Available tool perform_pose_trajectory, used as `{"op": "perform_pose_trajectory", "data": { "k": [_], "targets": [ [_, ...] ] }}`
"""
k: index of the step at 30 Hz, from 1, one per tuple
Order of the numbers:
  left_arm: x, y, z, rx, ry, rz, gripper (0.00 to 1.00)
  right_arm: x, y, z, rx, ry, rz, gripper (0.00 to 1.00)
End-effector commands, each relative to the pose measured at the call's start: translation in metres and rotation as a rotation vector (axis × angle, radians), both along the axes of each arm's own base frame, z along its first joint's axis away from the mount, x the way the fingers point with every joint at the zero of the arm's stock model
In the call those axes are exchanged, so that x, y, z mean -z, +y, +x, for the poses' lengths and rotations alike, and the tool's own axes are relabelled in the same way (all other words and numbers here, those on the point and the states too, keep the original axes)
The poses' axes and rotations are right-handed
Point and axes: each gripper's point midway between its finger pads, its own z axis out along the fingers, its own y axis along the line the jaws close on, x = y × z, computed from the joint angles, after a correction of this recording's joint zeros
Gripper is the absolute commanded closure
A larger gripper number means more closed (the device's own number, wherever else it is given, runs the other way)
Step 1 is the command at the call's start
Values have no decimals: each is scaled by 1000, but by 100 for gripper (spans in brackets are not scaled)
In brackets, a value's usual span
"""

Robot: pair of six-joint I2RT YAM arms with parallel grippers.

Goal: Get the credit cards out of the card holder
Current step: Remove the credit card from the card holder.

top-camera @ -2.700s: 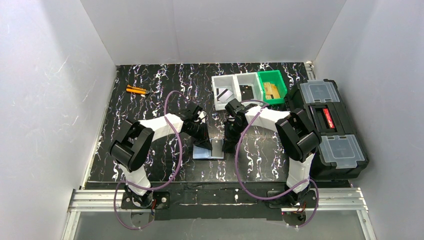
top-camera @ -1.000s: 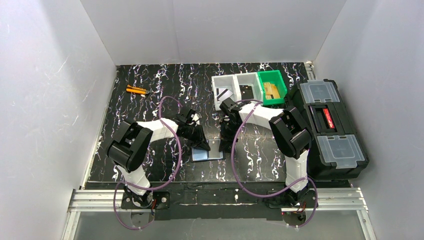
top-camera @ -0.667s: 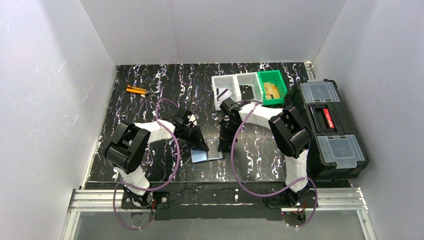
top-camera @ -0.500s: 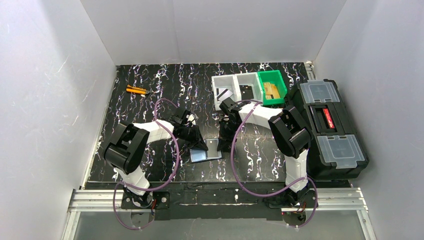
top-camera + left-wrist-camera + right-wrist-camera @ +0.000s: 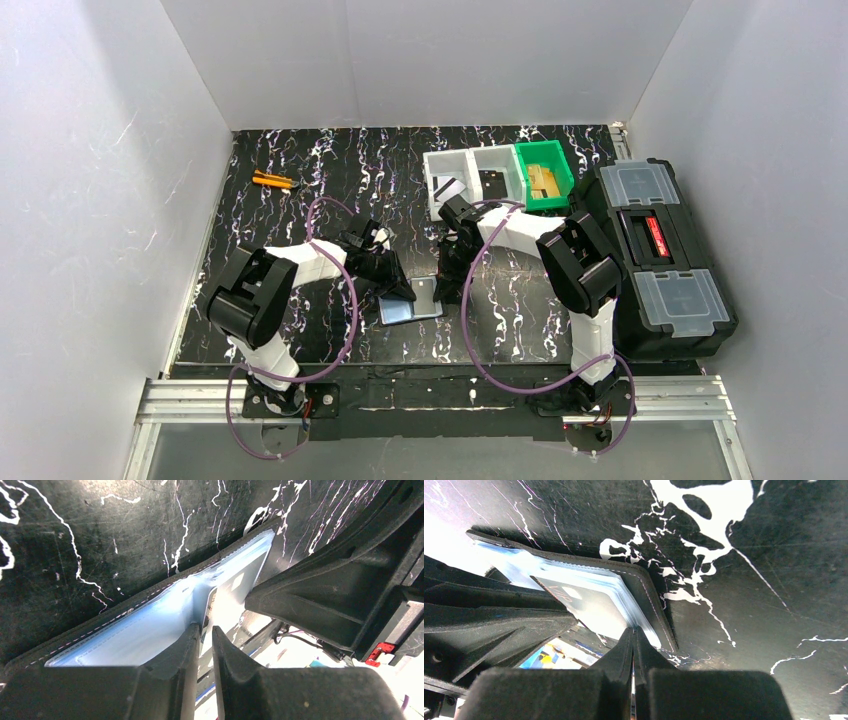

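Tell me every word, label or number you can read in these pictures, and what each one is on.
Credit card sticking out of the card holder: small reddish lettering near its corner, too blurred to read.
Toolbox: a red label in its middle, too small to read.
Nothing else shows any legible text.

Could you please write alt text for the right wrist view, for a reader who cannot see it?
The right claw, shut, has its tip at the edge of the open card holder, where a grey credit card lies, on a black marbled table.
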Motion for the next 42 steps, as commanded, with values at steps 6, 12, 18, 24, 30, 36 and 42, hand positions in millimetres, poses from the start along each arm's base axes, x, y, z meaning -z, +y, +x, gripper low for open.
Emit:
{"op": "perform_pose_trajectory", "data": {
  "k": [6,12,18,24,30,36,42],
  "targets": [
    [-13,1,-3,-5,-8,-41,87,26,-10,9,10,-46,-74,99],
    [-13,2,-3,-19,-5,-65,91,26,-10,9,10,-44,-76,99],
    [-14,1,-3,-24,-6,-75,97,27,-10,9,10,-42,-78,99],
    [-14,1,-2,-27,-5,-79,100,27,-10,9,10,-41,-81,99],
    [-8,18,-1,-49,-4,18,100,26,-11,10,14,-43,-79,99],
    [-12,36,2,-66,-25,85,100,26,-11,11,19,-45,-76,99],
    [-13,40,1,-69,-26,79,100,27,-11,11,18,-45,-75,99]
  ]
}}
